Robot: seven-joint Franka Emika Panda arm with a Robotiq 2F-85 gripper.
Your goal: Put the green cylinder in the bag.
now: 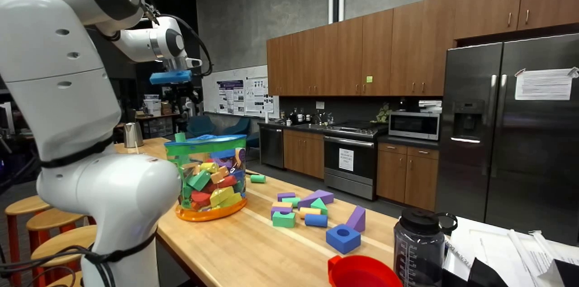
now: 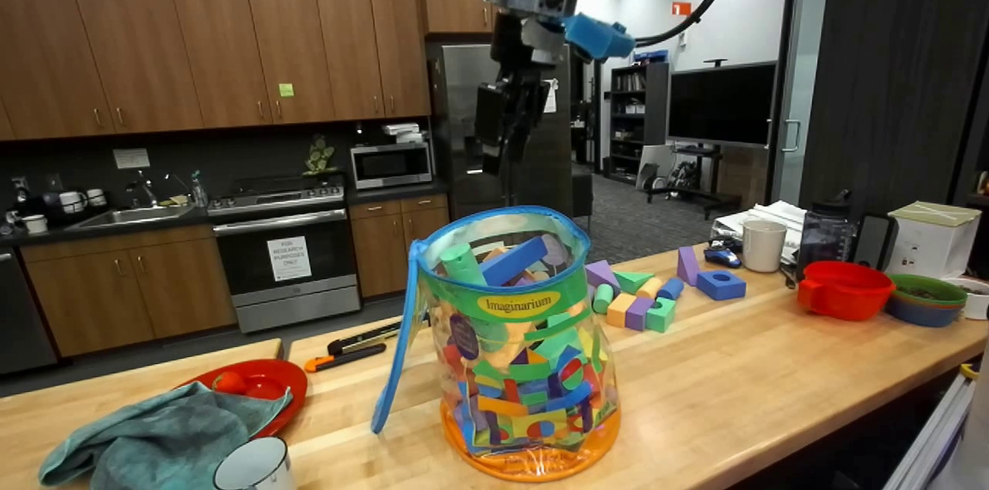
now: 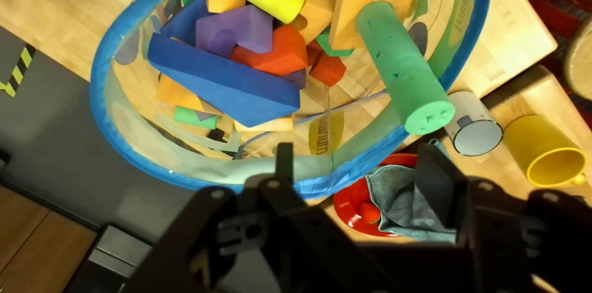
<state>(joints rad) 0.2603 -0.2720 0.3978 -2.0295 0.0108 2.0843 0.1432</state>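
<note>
Fingers [image 3: 441, 191] spread wide, holding nothing; a green cylinder [image 3: 402, 62] leans inside the bag [image 3: 99, 80], upper right of the wrist view. Placing looks done, so the next move calls for backing clear, unless another green cylinder [image 1: 258, 179], lying on the table [image 1: 217, 244], is meant.

In an exterior view, the bag [image 2: 525, 351] at lower middle is clear, shiny plastic; the table [image 2: 734, 405] is smooth wood. Lower left, the towel [image 2: 158, 440] is wrinkly cloth and the red plate [image 2: 287, 386] is glossy. Upper left in the wrist view, the blue block [image 3: 222, 79] looks smooth and dull.
</note>
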